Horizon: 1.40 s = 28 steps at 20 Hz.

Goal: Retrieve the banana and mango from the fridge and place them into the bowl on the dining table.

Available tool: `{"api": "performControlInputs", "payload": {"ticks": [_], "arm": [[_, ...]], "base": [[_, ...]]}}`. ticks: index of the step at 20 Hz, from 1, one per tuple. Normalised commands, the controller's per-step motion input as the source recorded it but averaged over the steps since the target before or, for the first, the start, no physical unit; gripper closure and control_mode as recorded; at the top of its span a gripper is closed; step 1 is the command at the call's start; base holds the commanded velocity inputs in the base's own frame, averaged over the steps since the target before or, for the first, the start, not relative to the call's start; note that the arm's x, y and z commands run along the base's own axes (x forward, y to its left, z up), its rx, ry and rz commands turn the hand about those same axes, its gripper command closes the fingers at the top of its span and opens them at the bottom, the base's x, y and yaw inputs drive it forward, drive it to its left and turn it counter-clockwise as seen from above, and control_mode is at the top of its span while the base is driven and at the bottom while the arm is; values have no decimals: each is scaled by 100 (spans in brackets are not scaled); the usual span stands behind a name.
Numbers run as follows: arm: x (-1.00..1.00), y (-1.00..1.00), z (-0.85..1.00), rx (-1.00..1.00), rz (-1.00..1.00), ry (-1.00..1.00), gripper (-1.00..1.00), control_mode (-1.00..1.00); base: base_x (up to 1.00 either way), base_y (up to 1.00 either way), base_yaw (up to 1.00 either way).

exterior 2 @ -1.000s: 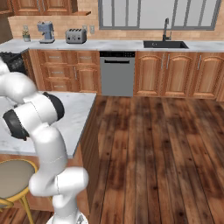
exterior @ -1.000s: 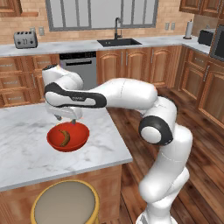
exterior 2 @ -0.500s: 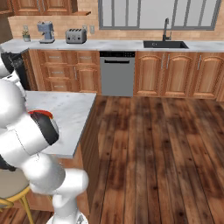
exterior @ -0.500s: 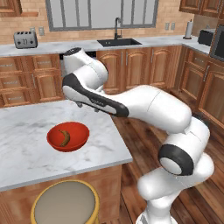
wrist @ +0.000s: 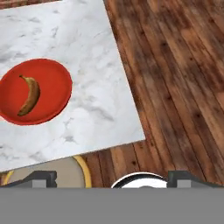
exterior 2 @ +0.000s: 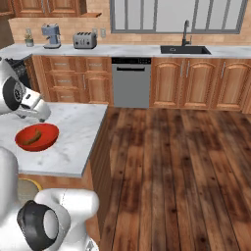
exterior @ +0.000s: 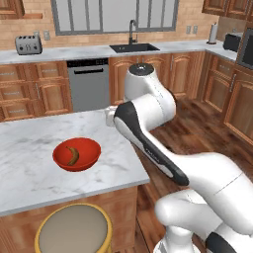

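The banana [exterior: 73, 155] [exterior 2: 32, 138] [wrist: 29, 95] lies inside the red-orange bowl [exterior: 92, 148] [exterior 2: 49, 133] [wrist: 56, 83], which stands on the marble dining table [exterior: 29, 183] [exterior 2: 78, 132] [wrist: 78, 35]. My gripper [wrist: 113, 179] hangs high above the table's near corner, off to one side of the bowl, looking down on it. Its two dark fingertips [wrist: 42, 178] stand wide apart with nothing between them. My white arm is folded up beside the table's right end in the left base view. The mango and the fridge are out of view.
A round stool [exterior: 74, 230] [wrist: 52, 175] sits against the table's near side. Wood floor [wrist: 175, 78] [exterior 2: 166, 157] stretches right of the table. The wall counter carries a sink [exterior: 133, 48], a toaster [exterior: 28, 44] and a dishwasher [exterior: 89, 84] below it.
My arm has swung up and to the right, away from just above the bowl. The banana stays in the bowl and the jaws stay open.
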Motion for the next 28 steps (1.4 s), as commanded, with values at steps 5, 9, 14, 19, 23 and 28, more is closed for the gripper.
{"api": "performControlInputs", "payload": {"ticks": [5, 9, 14, 19, 23, 28], "arm": [[-49, -97, 16, 0, 70, -14, -100, -100], [-58, -71, 18, 0, 51, -13, -100, -100], [-22, -7, 44, -3, 14, 6, -100, -100], [-41, -5, 22, -15, -7, 1, -100, -100], [-37, -36, 11, -12, -29, 0, -100, -100], [-27, -50, 0, -3, -30, -3, -100, -100]], "base": [[0, 0, 0], [0, 0, 0], [0, 0, 0], [0, 0, 0], [0, 0, 0], [0, 0, 0]]}}
